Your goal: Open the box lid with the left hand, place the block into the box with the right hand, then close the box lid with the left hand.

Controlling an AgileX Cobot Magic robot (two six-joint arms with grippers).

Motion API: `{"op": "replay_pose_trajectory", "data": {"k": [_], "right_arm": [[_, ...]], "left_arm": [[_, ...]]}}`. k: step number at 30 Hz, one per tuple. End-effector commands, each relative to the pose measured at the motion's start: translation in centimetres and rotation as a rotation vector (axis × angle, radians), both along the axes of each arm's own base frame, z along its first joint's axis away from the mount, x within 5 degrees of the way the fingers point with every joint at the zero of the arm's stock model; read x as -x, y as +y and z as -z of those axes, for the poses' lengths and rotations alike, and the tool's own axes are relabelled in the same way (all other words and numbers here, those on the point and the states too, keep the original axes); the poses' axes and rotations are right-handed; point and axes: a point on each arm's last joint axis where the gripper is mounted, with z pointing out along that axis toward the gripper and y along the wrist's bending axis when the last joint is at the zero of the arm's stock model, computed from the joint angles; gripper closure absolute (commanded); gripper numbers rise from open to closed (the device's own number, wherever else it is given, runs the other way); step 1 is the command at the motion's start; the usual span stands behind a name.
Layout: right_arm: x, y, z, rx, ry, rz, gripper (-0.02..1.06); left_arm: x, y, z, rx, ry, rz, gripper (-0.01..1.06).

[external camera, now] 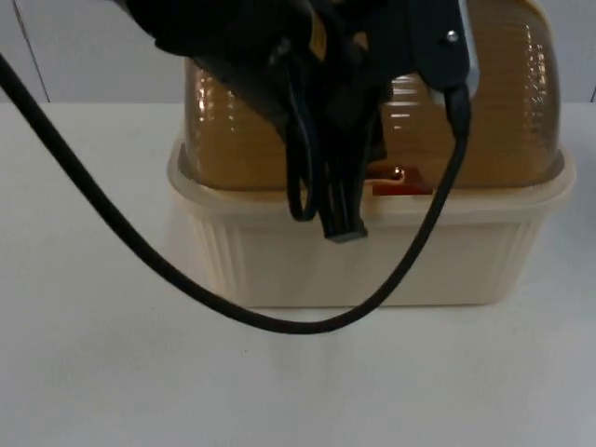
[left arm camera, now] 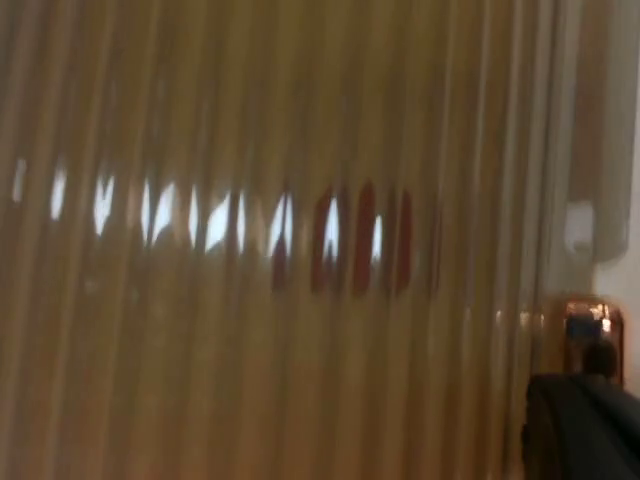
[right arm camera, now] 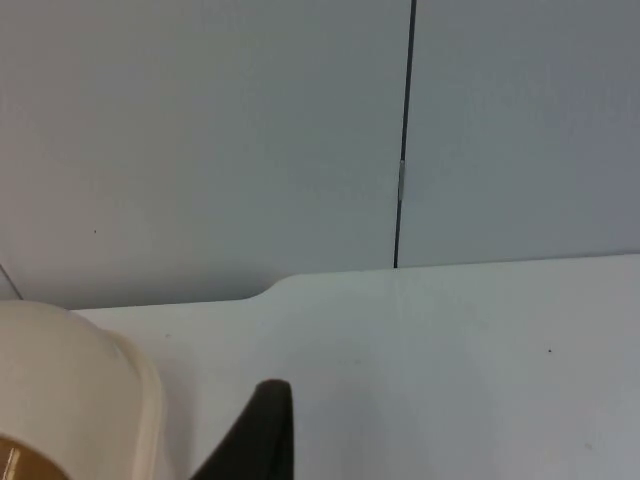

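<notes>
Left pincer (external camera: 343,228) at the closed amber lid (external camera: 233,130) of the box (external camera: 372,265).
We judge closing nearly done; red block (external camera: 402,189) lies inside. Finger spread: we cannot tell. Next, retreat; right arm waits.

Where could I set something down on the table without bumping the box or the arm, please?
Bare table lies in front of the cream box and to its left. Beside the box, towards the grey partition wall, is more bare top. Crowded: over the amber lid, where the left gripper hangs.
</notes>
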Motion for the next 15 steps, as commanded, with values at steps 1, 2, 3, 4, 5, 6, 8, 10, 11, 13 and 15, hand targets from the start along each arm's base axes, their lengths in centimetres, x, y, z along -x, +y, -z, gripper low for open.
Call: {"op": "replay_pose_trajectory", "data": {"k": [1, 2, 3, 4, 5, 6, 8, 10, 11, 13, 15], "right_arm": [[0.3, 0.1, -0.2, -0.006, -0.007, 0.000, 0.00], [0.3, 0.1, -0.2, 0.000, -0.006, 0.000, 0.00], [0.3, 0.1, -0.2, 0.000, -0.006, 0.000, 0.00], [0.3, 0.1, -0.2, 0.000, -0.006, 0.000, 0.00], [0.3, 0.1, -0.2, 0.000, -0.006, 0.000, 0.00], [0.3, 0.1, -0.2, 0.000, -0.008, 0.000, 0.00], [0.3, 0.1, -0.2, 0.001, -0.012, 0.000, 0.00], [0.3, 0.1, -0.2, 0.001, -0.012, 0.000, 0.00], [0.3, 0.1, -0.3, 0.001, -0.015, 0.000, 0.00], [0.2, 0.1, -0.3, 0.001, -0.022, 0.000, 0.00], [0.2, 0.1, -0.4, 0.001, -0.025, 0.000, 0.00]], "left_arm": [[0.3, 0.3, -0.3, -0.001, 0.002, -0.012, 1.05], [0.7, 0.1, -0.4, -0.002, 0.010, -0.010, 1.05], [0.7, 0.1, -0.4, -0.002, 0.010, -0.010, 1.05], [1.1, -0.1, -0.8, 0.002, 0.014, -0.009, 1.05], [1.4, -0.1, -1.2, 0.013, 0.016, -0.013, 1.05], [1.9, -0.2, -1.8, 0.032, 0.021, -0.014, 1.05], [2.6, -0.1, -3.1, 0.091, 0.049, -0.039, 1.05], [3.0, 0.1, -3.8, 0.119, 0.065, -0.054, 1.05], [3.3, 0.2, -4.5, 0.150, 0.080, -0.069, 1.05], [3.9, 1.1, -6.7, 0.220, 0.072, -0.092, 1.05], [4.0, 1.6, -7.8, 0.246, 0.050, -0.098, 1.05]]}}
